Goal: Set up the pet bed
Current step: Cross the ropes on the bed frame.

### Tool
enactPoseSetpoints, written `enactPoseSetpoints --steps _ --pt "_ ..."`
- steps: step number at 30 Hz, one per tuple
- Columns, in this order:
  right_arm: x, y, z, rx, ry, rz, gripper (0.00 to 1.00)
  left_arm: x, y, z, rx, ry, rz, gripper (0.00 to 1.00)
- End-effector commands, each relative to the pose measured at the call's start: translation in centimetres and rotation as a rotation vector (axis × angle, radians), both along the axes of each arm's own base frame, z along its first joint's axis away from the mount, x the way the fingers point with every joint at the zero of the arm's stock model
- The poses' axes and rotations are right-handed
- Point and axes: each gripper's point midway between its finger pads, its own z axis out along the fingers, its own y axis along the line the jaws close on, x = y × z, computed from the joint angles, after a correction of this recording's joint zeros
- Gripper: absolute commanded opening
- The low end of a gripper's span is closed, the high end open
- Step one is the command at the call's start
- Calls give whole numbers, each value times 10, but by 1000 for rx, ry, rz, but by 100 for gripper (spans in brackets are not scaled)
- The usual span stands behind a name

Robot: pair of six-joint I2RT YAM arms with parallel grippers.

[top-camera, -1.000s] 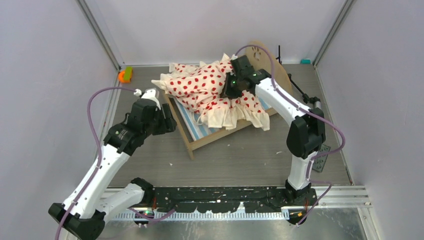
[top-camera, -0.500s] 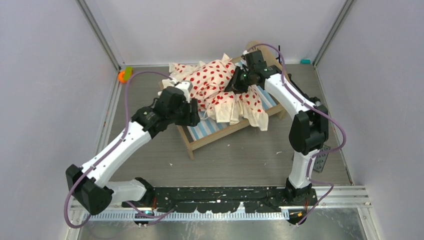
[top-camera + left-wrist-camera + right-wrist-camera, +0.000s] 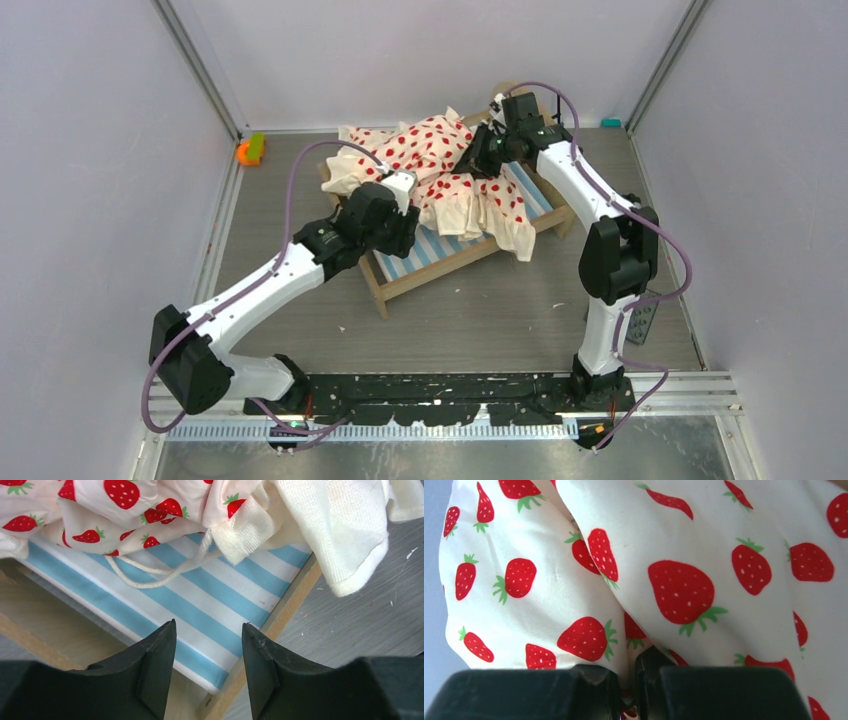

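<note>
The pet bed [image 3: 452, 264] is a light-wood frame standing slantwise at the back middle of the table. Its blue-white striped mattress [image 3: 440, 248] is bare at the near left end. Cream bedding [image 3: 428, 158] printed with red strawberries lies bunched over the far part, one ruffled edge hanging off the front rail. My right gripper [image 3: 486, 152] is shut on a fold of that bedding [image 3: 674, 555], the cloth pinched between the fingers [image 3: 594, 685]. My left gripper [image 3: 209, 630] hovers open over the mattress [image 3: 215, 597] corner and wooden rail [image 3: 292, 607], nothing between its jaws. A cream cord [image 3: 150, 580] lies on the stripes.
An orange-green object [image 3: 249, 150] sits at the back left corner and a small teal piece [image 3: 610, 122] at the back right. A black tripod stand [image 3: 600, 178] is behind the bed's right end. A dark studded mat [image 3: 642, 320] lies by the right arm's base. Walls enclose three sides.
My left arm has swung right from beside the bed to over the mattress's near corner, its jaws narrowing a little. The right gripper has drawn the bedding back and right, baring more mattress.
</note>
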Motion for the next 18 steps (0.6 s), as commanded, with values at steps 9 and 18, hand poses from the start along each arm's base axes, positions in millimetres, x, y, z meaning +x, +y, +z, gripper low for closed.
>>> enactPoseSetpoints --steps 9,18 --pt "16 -1 26 83 -53 17 17 53 -9 0 109 -209 -9 55" --pt "16 -2 28 88 -52 28 17 74 -19 -19 162 -221 -11 55"
